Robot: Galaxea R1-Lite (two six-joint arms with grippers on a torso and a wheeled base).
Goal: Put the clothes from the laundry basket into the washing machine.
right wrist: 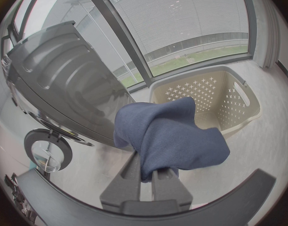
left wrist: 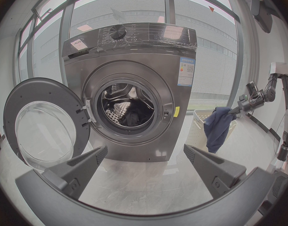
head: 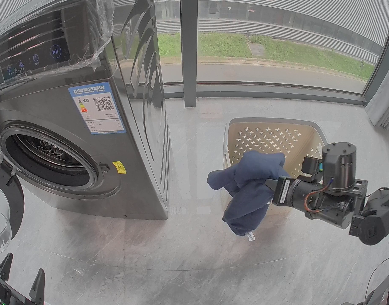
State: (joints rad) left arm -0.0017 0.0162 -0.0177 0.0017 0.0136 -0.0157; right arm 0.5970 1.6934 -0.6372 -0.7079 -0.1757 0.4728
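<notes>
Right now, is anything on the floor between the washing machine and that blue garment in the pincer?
No: the head view shows only bare floor between the washing machine and the blue garment held by the right pincer.

One washing machine stands at nine o'clock in the head view, with one round door, one dial on top and two stickers on its front: one blue-and-white label and one yellow sticker. One laundry basket sits at three o'clock. There are two pieces of clothing: one blue garment at four o'clock and one dark garment inside the drum. There are two grippers: the right gripper and the left gripper.
</notes>
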